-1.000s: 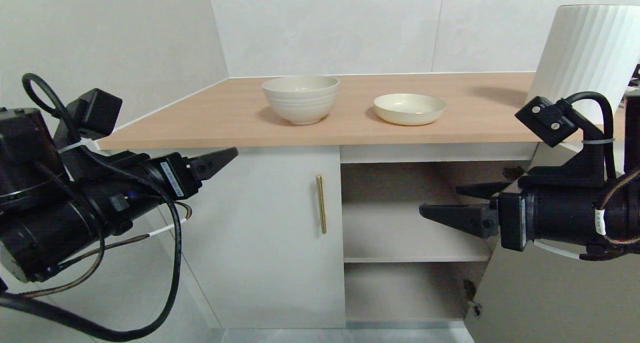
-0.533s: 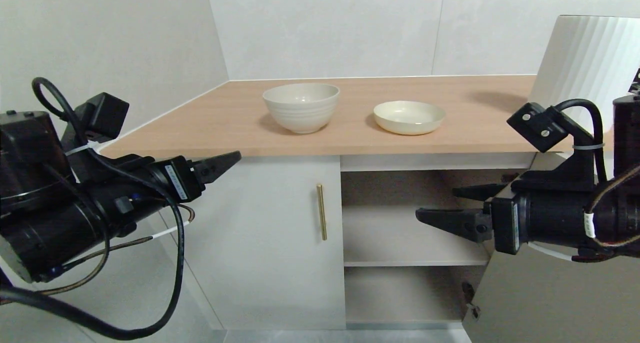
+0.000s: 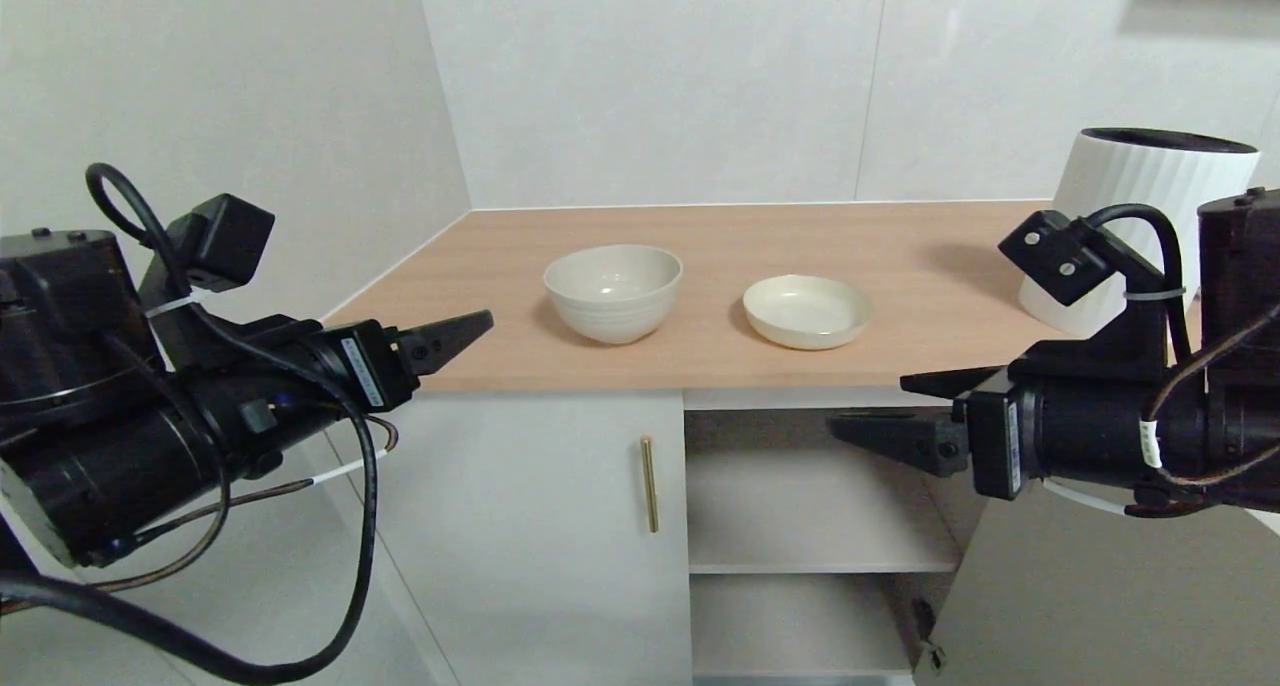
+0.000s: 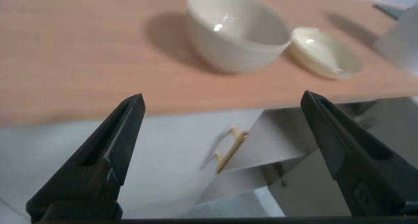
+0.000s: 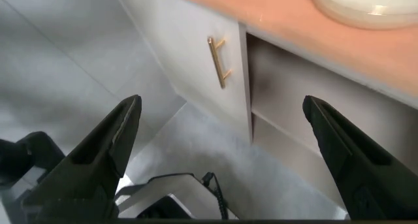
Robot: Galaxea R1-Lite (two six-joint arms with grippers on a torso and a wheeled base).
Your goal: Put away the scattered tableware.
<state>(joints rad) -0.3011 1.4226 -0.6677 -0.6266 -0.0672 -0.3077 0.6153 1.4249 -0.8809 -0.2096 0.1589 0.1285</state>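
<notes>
Left claw [image 3: 468,328], right claw [image 3: 868,404] agape; bowl [image 3: 613,291] beside dish [image 3: 806,311] on counter [image 3: 930,266]

Ahead of the black left gripper [image 3: 468,327], the bowl [image 3: 613,291] is showing glossy cream with faint ribbed bands. The dish [image 3: 807,311] ahead of the black right gripper [image 3: 870,404] is showing a paler cream. The counter [image 3: 480,286] is displaying light wood grain, and the cabinet handle [image 3: 649,484] is gleaming brass.
</notes>
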